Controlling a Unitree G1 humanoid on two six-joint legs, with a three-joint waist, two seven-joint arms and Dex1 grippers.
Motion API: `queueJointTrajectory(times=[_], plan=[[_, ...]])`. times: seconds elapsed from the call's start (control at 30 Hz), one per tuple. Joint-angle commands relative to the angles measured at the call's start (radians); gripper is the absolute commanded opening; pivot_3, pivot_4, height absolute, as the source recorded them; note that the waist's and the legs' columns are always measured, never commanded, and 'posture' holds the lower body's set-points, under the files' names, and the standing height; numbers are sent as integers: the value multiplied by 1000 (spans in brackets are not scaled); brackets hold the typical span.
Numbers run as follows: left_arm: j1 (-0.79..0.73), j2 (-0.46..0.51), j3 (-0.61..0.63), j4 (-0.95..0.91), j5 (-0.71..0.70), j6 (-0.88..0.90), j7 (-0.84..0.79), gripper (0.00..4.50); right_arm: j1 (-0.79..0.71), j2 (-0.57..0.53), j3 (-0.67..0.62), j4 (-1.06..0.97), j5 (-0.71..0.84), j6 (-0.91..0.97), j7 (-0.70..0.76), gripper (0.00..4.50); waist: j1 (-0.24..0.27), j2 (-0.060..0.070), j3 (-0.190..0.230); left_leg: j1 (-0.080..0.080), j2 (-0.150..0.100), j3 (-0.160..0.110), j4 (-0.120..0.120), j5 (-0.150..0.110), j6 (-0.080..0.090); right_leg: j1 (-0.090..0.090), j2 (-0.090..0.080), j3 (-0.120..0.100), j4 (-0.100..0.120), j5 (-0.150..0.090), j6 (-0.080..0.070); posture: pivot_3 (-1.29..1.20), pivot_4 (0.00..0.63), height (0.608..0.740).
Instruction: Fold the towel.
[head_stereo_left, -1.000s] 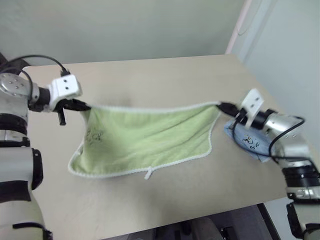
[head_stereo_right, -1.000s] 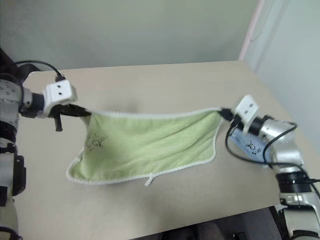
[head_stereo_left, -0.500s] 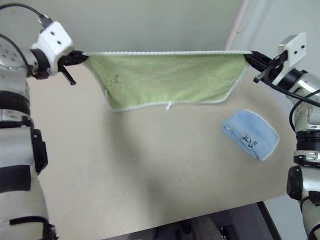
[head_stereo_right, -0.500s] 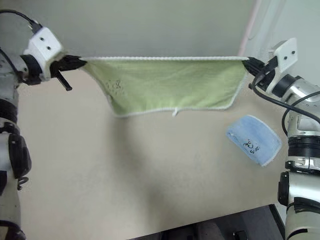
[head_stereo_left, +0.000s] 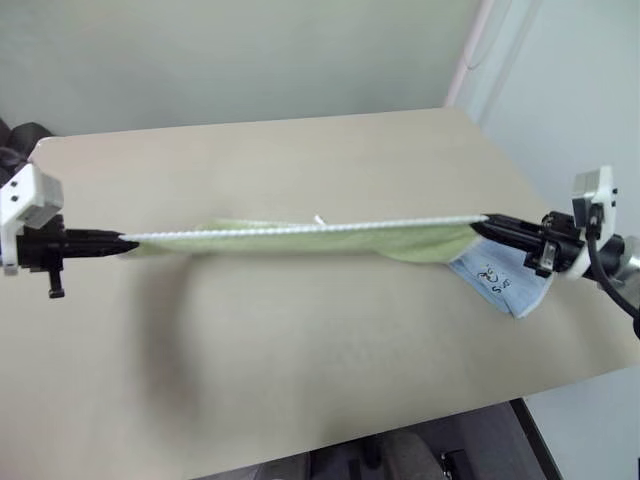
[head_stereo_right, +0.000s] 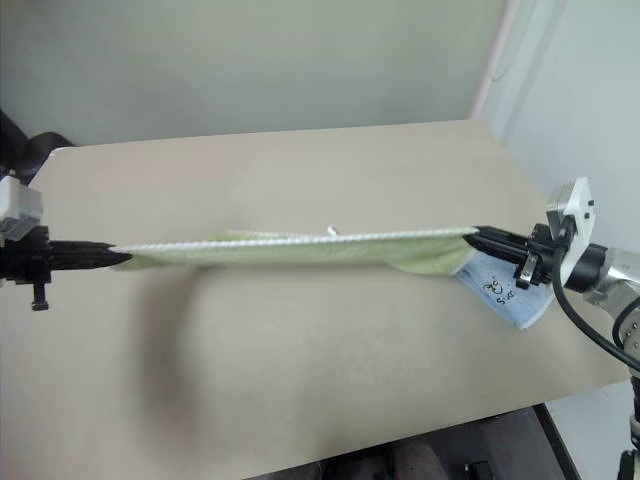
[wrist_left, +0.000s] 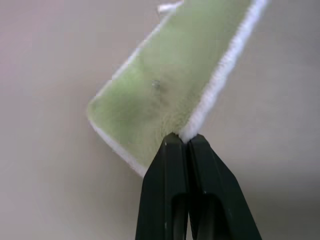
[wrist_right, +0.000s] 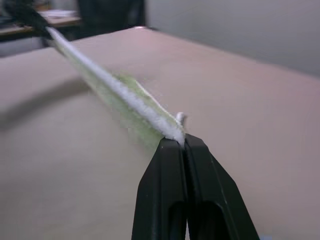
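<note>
The lime-green towel (head_stereo_left: 330, 238) with white edging hangs stretched taut above the table between my two grippers, seen nearly edge-on. My left gripper (head_stereo_left: 128, 243) is shut on the towel's left corner (wrist_left: 187, 134). My right gripper (head_stereo_left: 480, 221) is shut on the right corner (wrist_right: 174, 134). The white loop tag (head_stereo_left: 320, 220) sticks up near the middle of the far edge. The towel (wrist_left: 160, 85) sags slightly away from the taut white edge (wrist_right: 115, 87) toward the table.
A small light blue cloth (head_stereo_left: 500, 285) with black print lies on the beige table (head_stereo_left: 300, 380) near its right edge, just under my right gripper. The table's front edge (head_stereo_left: 420, 425) runs close below.
Both grippers lifted the towel off the table, held it high and spread, then pulled back toward me and lower. The towel now swings out nearly flat instead of hanging down.
</note>
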Motion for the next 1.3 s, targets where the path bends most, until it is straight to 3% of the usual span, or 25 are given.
queueJointTrajectory(times=[0.03,0.13,0.23,0.43,0.63,0.8,0.97,1.17,1.3], plan=[[32,43,95,-85,-46,70,-22,18,5,-28,-65,-44,56,27,0,0,3,0,0,0,0,0,0,-1,-1,0,0,1,0,-1,-1,0,150,740],[253,35,226,-173,-44,78,-31,18,71,-47,-51,-94,122,79,60,0,0,7,-5,-1,-1,0,0,-1,-1,0,0,2,0,-2,-1,0,150,740],[343,30,255,-219,-25,69,-3,18,116,-39,-9,-144,153,112,68,0,-2,7,-7,-1,0,0,-2,-1,-2,-2,1,2,3,-2,0,0,150,740],[392,4,204,-266,-1,51,21,18,185,15,89,-206,169,162,18,0,-3,2,-10,4,1,0,-4,-2,-5,-4,1,2,16,-10,-2,0,150,740],[352,-4,142,-244,30,34,-1,18,290,1,58,-293,280,223,22,0,-1,1,-12,3,0,0,-4,-3,-7,-5,1,2,16,-12,-2,0,150,740],[262,-4,81,-166,71,-8,-23,18,351,-10,12,-328,351,242,-8,0,0,1,-13,2,0,0,-4,-4,-8,-5,1,2,16,-18,-4,0,150,740],[27,-82,-52,3,205,-109,63,18,310,-7,11,-236,330,246,-72,0,2,1,-13,1,0,0,-2,-4,-8,-6,1,3,16,-19,-5,0,150,740],[-211,-178,-147,213,315,-235,78,18,241,6,59,-109,181,184,-116,0,7,0,-13,1,0,0,-2,-1,-4,-6,1,2,18,-18,-5,0,150,740],[-386,-222,-181,372,376,-296,116,18,91,10,92,36,52,103,-129,0,5,0,-13,0,0,0,0,5,7,-6,-1,2,17,-9,0,0,150,740]])
